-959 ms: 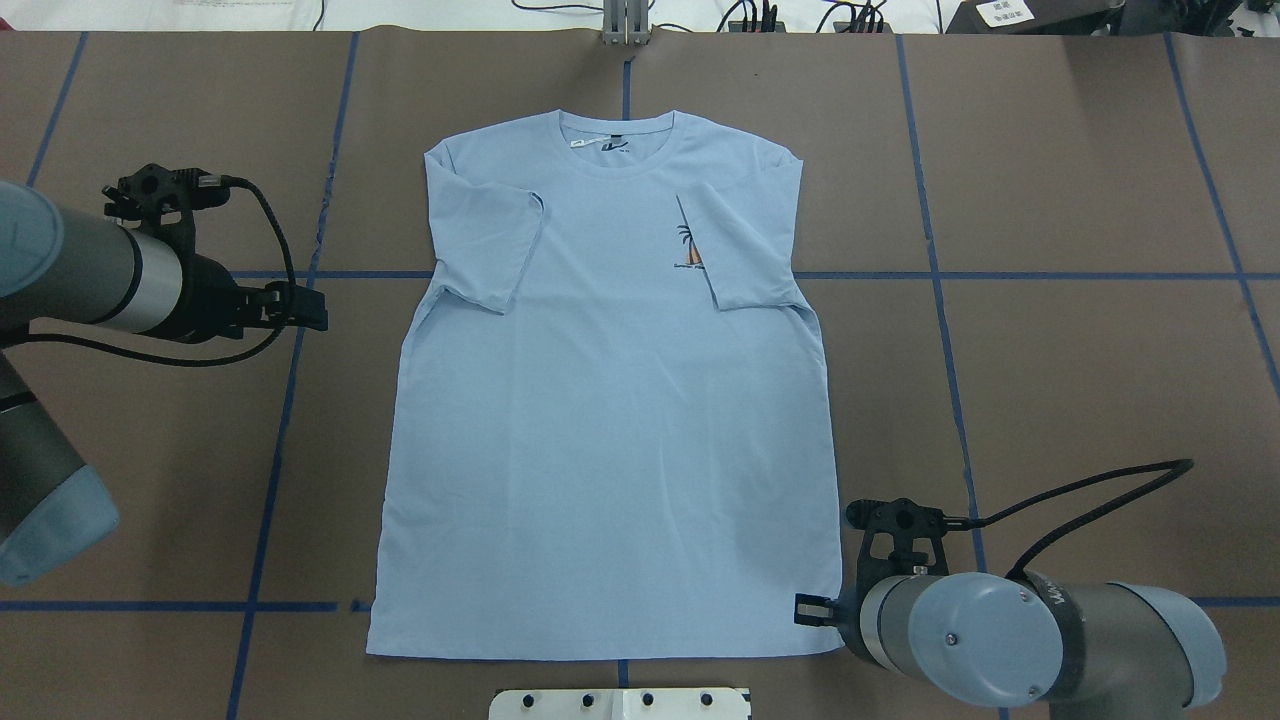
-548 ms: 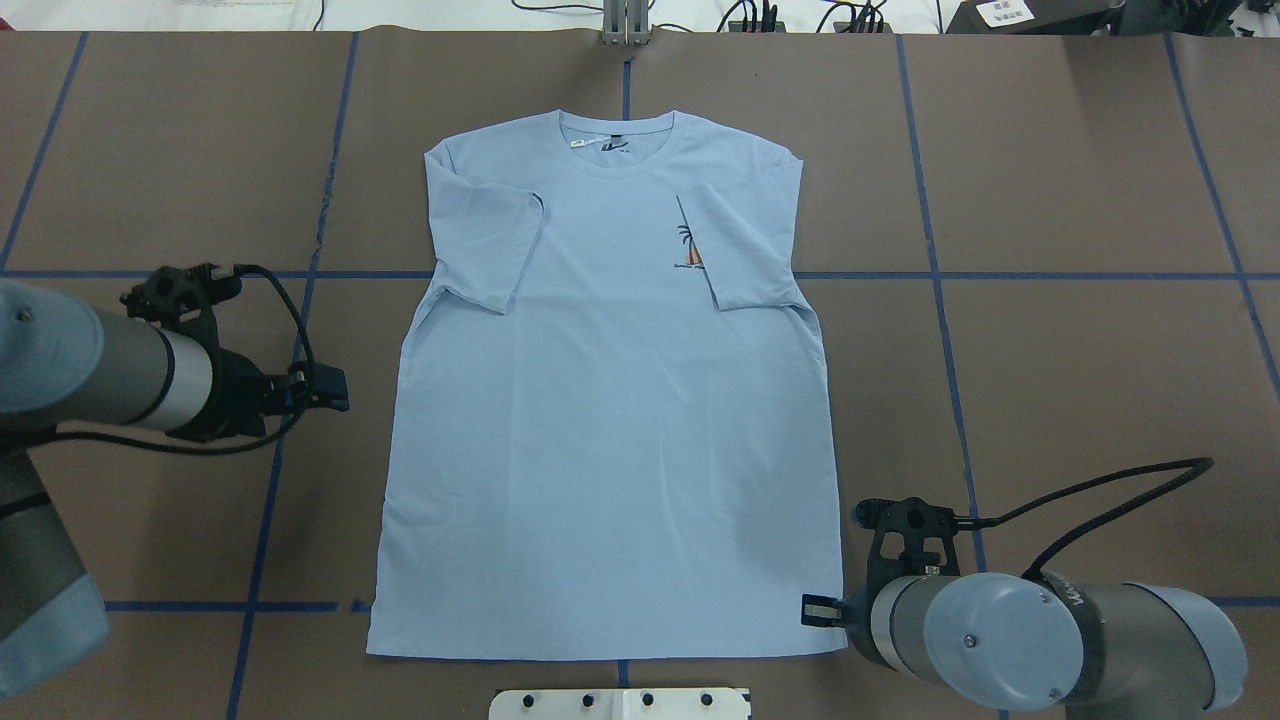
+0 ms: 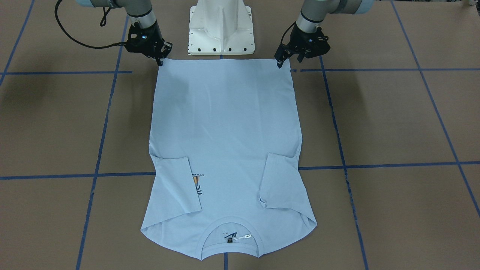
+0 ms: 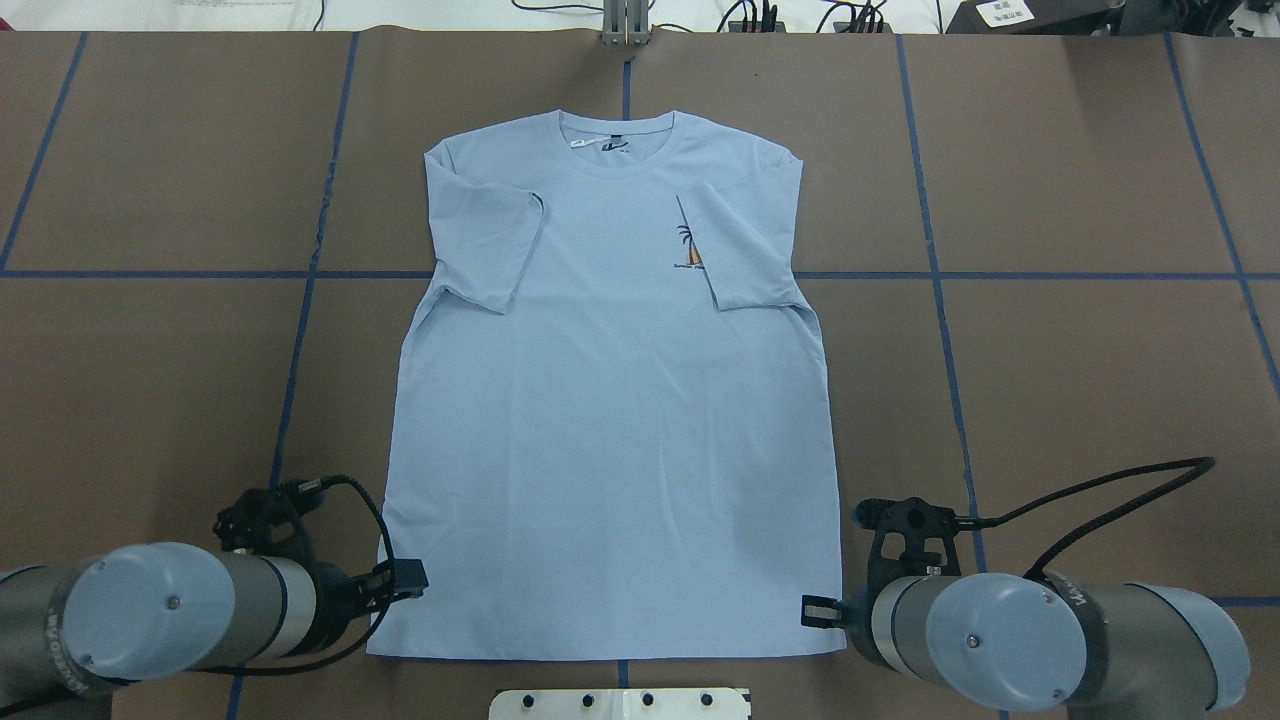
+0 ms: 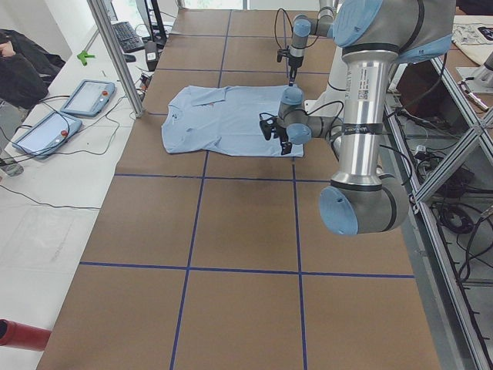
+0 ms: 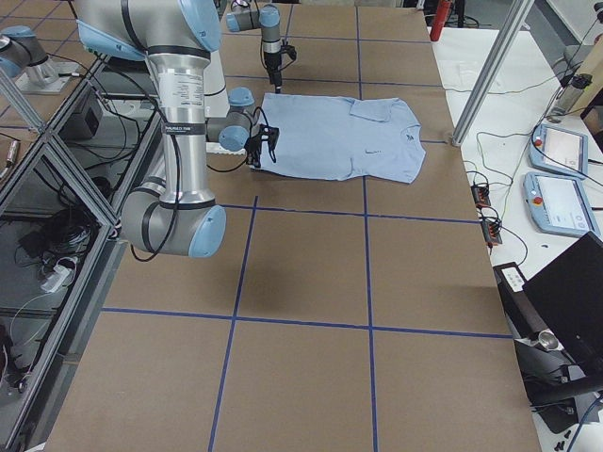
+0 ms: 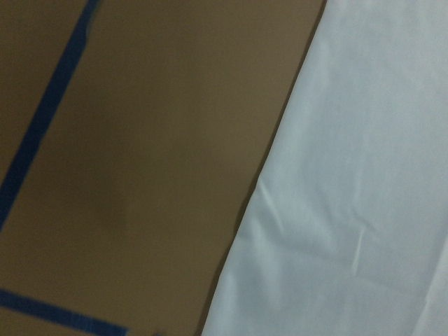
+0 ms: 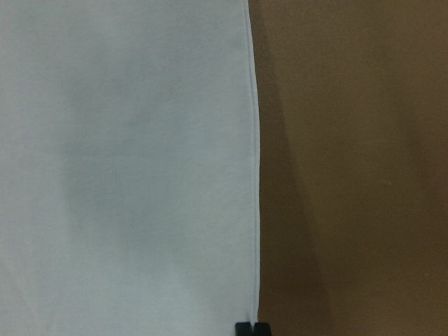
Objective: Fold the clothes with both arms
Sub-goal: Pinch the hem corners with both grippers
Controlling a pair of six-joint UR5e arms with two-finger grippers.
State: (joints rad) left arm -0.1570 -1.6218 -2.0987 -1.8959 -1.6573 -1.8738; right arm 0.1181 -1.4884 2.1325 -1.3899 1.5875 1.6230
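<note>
Step, as I judge it: taking the hem (image 4: 600, 650) for the lengthwise fold. The T-shirt (image 4: 610, 420) lies flat with its sleeves (image 4: 490, 245) turned in and the corners not yet lifted. My right gripper (image 4: 815, 610) is at its hem corner. Its tips look pressed together, but I cannot confirm any cloth between them. My left gripper (image 4: 405, 578) is just beside its own corner, and it is open. Next move calls for securing both corners, lifting evenly and carrying them ahead to the collar (image 4: 650, 160).

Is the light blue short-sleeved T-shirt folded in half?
No, the light blue T-shirt lies flat at full length, only sleeves tucked inward.
</note>
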